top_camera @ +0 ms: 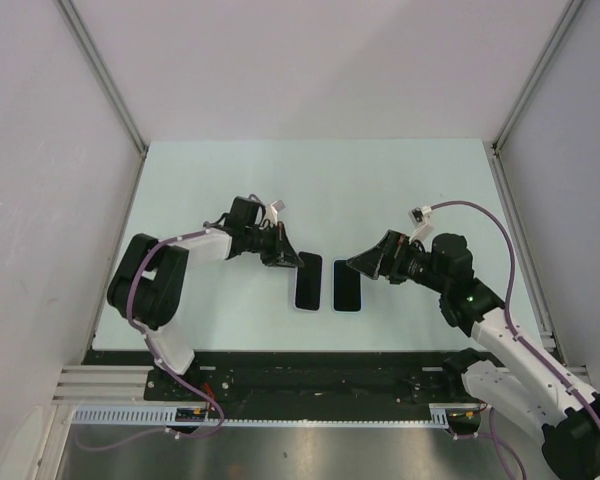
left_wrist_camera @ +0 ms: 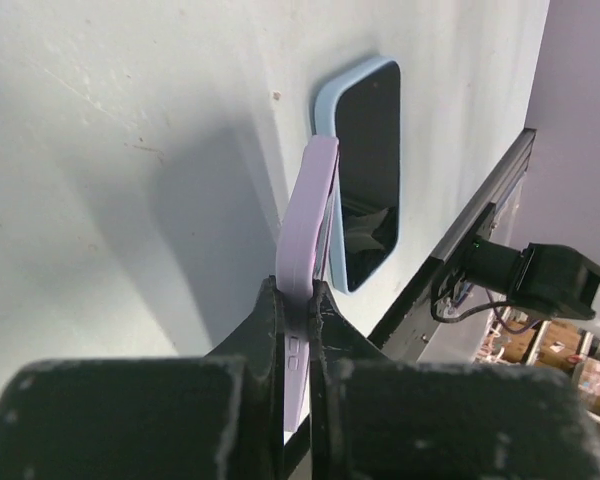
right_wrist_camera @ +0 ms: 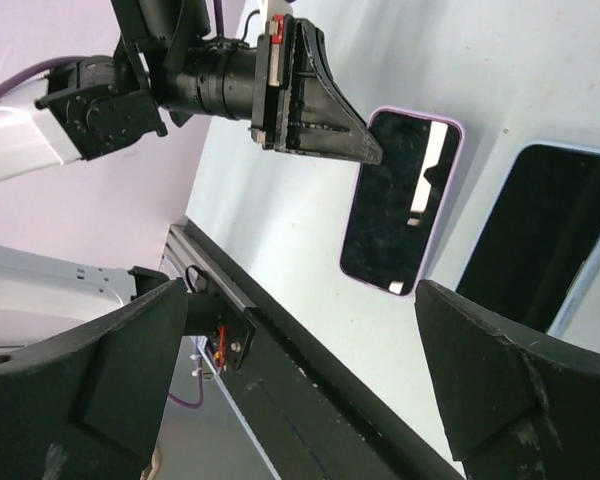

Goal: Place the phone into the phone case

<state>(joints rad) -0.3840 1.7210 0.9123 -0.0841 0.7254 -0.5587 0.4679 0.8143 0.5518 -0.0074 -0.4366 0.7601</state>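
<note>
The lavender phone case (top_camera: 308,282) lies near the middle of the tabletop (top_camera: 210,180), towards its near edge. Its inside looks dark, and I cannot tell if anything sits in it. The blue-rimmed phone (top_camera: 348,287) lies flat just beside it. The left gripper (top_camera: 282,257) is clamped on the case's far left rim. The right gripper (top_camera: 363,266) stands wide apart above the phone's far corner, holding nothing.

left gripper (top_camera: 285,258) clamped narrow, right gripper (top_camera: 360,264) spread wide, both pointing inward toward each other.
</note>
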